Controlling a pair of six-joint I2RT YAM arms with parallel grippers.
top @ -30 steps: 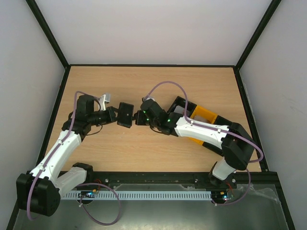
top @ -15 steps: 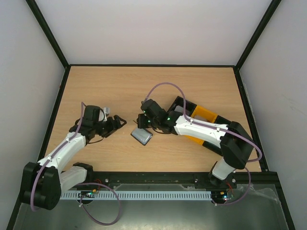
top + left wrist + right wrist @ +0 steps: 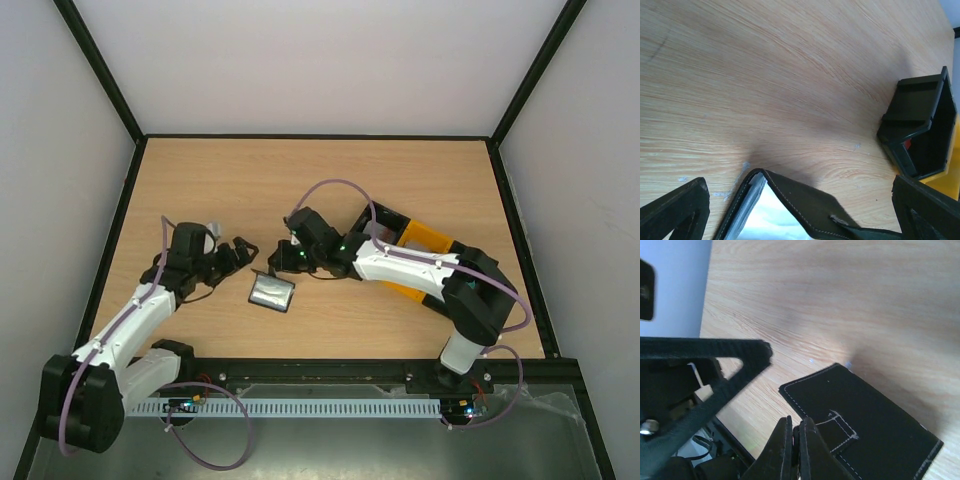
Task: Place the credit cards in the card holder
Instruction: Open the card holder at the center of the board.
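The card holder (image 3: 272,292), black with a pale lining (image 3: 765,215), lies fanned open and tilted near the table's middle. My right gripper (image 3: 284,258) is shut on its short clasp tab (image 3: 832,426), which runs in between the fingertips (image 3: 790,432). My left gripper (image 3: 240,252) stands open just left of the holder, apart from it. In the left wrist view its fingers (image 3: 675,210) flank the holder's upper edge (image 3: 805,200) without touching. The credit cards are hidden from view.
Joined black bin (image 3: 383,222) and yellow bin (image 3: 424,241) sit behind the right forearm, and the black bin (image 3: 920,125) also shows in the left wrist view. A black rail (image 3: 320,370) runs along the near table edge.
My left gripper let go of the card holder, opened wide and drew back left. The right gripper swung the holder down and nearer, so its pale lining now faces up.
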